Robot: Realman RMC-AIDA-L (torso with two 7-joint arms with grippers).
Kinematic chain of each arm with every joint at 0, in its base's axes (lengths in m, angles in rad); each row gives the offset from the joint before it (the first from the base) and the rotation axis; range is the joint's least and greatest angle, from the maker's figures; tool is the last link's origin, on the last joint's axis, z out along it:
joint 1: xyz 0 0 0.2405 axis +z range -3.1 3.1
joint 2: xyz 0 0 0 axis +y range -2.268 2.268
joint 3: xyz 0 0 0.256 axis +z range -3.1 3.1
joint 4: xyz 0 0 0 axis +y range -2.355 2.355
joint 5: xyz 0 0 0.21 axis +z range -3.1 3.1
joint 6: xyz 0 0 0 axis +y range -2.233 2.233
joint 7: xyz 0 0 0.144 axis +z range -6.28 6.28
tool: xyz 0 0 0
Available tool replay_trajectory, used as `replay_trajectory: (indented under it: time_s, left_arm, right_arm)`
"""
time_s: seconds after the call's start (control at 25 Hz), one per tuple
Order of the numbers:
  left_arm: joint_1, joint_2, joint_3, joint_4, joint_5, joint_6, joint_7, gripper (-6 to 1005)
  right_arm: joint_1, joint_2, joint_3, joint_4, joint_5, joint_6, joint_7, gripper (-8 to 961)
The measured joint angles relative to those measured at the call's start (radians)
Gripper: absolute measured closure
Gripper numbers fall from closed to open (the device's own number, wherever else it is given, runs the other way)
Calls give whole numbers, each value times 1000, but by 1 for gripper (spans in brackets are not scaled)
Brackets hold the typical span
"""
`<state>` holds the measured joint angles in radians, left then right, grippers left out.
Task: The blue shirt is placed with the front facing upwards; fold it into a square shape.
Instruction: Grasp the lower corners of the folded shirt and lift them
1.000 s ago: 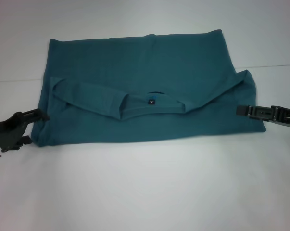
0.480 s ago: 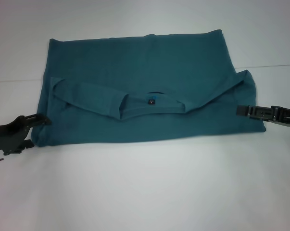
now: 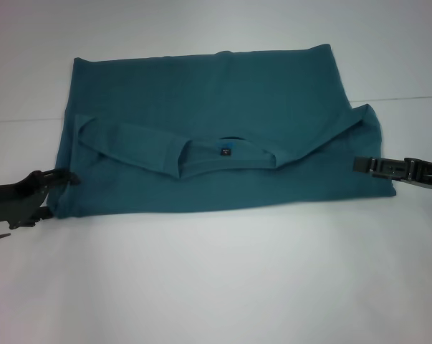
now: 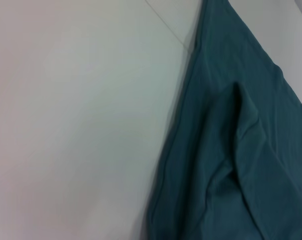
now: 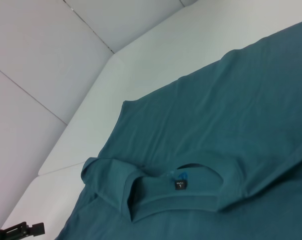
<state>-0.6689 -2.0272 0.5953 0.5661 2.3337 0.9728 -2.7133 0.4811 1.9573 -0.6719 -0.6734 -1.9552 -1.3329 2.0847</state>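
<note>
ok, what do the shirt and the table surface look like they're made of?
Blue shirt: likely a soft matte knit, cotton-like; it creases and folds limply, with a ribbed-looking collar. Table: smooth white sheet, probably laminate or plastic, faint sheen, thin seam lines visible.

A white tabletop fills the scene, plain and smooth, with a wide bare area on the near side. At the far side a thin line runs from left to right across the surface, like a seam or an edge; the surface beyond it is also white. The same line shows at the far left. In the right wrist view the tabletop meets white wall panels, which are divided by thin dark joints. In the left wrist view the pale tabletop, one thin joint and part of the shirt are seen.
</note>
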Motion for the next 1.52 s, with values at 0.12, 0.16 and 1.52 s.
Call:
replay_trajectory:
  time_s: [0.12, 0.16, 1.52]
  left_arm:
    - [4, 1, 0, 4, 0, 4, -6, 90]
    - [5, 1, 0, 6, 0, 5, -7, 93]
    - [-47, 6, 68, -21, 0, -23, 2, 278]
  right_arm:
    - [-1, 0, 0, 0, 0, 0, 0, 159]
    - [-1, 0, 0, 0, 0, 0, 0, 159]
    - [-4, 0, 3, 0, 6, -4, 0, 158]
